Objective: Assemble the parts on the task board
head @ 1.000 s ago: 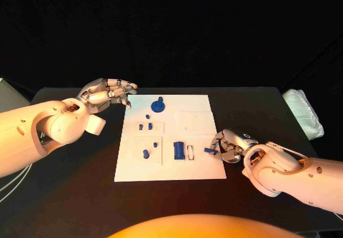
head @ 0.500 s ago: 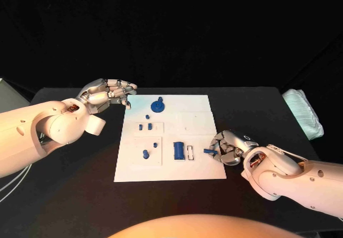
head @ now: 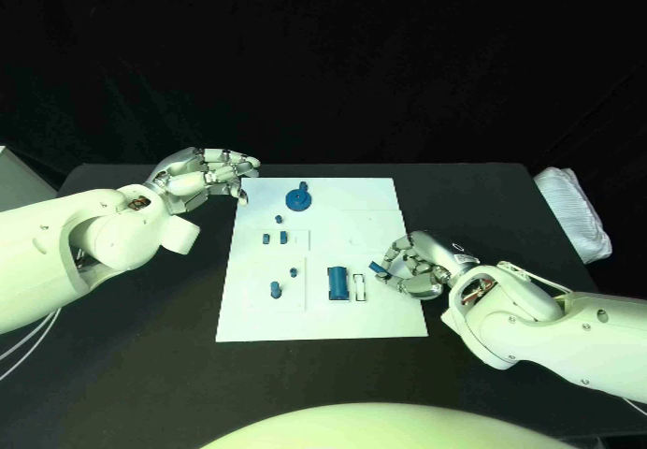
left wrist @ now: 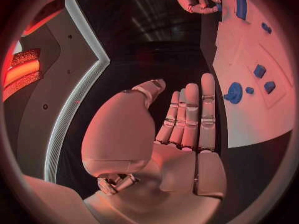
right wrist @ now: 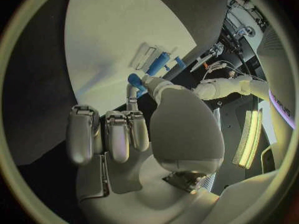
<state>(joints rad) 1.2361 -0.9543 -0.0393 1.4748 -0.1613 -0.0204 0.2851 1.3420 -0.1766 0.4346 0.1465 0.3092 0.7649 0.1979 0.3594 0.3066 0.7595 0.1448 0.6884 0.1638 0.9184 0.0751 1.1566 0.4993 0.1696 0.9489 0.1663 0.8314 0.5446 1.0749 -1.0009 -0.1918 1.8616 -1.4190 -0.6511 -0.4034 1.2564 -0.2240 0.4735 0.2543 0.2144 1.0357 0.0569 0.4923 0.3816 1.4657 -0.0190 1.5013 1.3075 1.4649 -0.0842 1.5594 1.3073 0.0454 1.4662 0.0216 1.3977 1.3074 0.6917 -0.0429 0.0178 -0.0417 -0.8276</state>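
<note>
The white task board [head: 323, 313] lies in the middle of the black table. On it are a round blue part [head: 299, 197], several small blue parts [head: 277, 290] and a blue block [head: 336, 283] beside a white slot [head: 360, 285]. My right hand [head: 421, 267] is over the board's right edge and pinches a small blue part [head: 379, 269] between thumb and finger; the right wrist view shows the same part [right wrist: 136, 81] at the fingertips, with the blue block [right wrist: 158, 63] beyond. My left hand [head: 202, 173] hovers off the board's far left corner, fingers extended [left wrist: 190, 117], holding nothing.
A white ribbed object [head: 573, 210] lies at the table's right edge. A pale box [head: 14, 178] stands off the left edge. Bare black table [head: 149, 355] surrounds the board.
My right hand has carried the small blue part away from the board's right edge, inward and toward the far side, nearer the white slot. The left hand has stayed put.
</note>
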